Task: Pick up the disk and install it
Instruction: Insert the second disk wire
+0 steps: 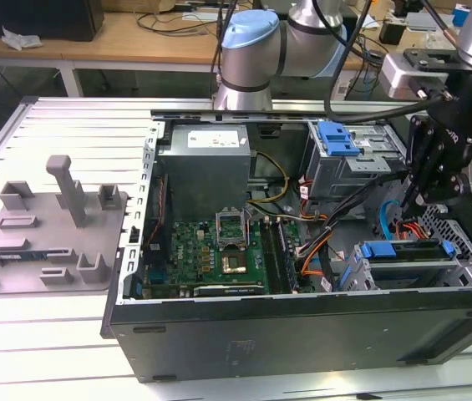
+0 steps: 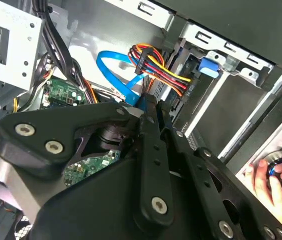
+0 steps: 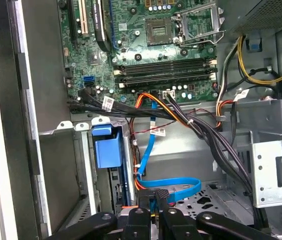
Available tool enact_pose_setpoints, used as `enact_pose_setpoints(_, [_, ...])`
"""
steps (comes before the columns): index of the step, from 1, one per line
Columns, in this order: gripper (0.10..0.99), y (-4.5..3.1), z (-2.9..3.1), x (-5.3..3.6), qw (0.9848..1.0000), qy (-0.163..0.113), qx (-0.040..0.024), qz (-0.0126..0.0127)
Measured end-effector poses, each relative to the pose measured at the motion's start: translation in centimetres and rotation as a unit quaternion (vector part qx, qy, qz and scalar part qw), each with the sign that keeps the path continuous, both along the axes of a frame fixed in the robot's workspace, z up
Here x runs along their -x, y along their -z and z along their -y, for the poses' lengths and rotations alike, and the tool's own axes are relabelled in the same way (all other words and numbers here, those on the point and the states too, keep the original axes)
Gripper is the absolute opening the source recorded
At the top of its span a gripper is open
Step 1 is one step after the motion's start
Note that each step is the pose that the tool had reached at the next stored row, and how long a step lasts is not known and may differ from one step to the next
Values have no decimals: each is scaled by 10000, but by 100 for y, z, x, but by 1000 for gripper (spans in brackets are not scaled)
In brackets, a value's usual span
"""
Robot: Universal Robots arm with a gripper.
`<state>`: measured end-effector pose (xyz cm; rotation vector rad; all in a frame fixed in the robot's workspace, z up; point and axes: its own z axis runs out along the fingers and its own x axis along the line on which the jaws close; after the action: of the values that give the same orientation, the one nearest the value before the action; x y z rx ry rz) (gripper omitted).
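The open computer case (image 1: 302, 326) lies on the counter (image 1: 43, 334), and the disk (image 1: 407, 251) sits in the drive cage at its corner on the exterior view's right. My gripper (image 1: 409, 196) hangs just above it, jaws clenched on a cable.

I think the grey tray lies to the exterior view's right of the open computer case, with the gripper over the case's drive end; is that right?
No: the exterior view shows the tray to the left of the case. The gripper is indeed over the drive end.
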<state>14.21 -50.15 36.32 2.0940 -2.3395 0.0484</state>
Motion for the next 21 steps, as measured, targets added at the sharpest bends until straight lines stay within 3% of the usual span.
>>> enact_pose_setpoints(5, [161,0,57,0,10000,-48,-12,0])
enact_pose_setpoints(6, [161,1,69,0,10000,-51,-29,0])
enact_pose_setpoints(9, [161,0,162,0,9999,-52,-163,1])
enact_pose_setpoints(10, [161,0,173,0,9998,-52,-170,1])
enact_pose_setpoints(13, [161,1,182,0,9998,-52,-170,1])
enact_pose_setpoints(15, [161,0,182,0,9999,-64,-127,-12])
enact_pose_setpoints(16, [161,2,182,0,9999,-128,-65,-56])
enact_pose_setpoints(18, [161,6,182,1,9997,-224,-45,-85])
enact_pose_setpoints(21, [161,20,249,-1,9996,-274,-62,-76])
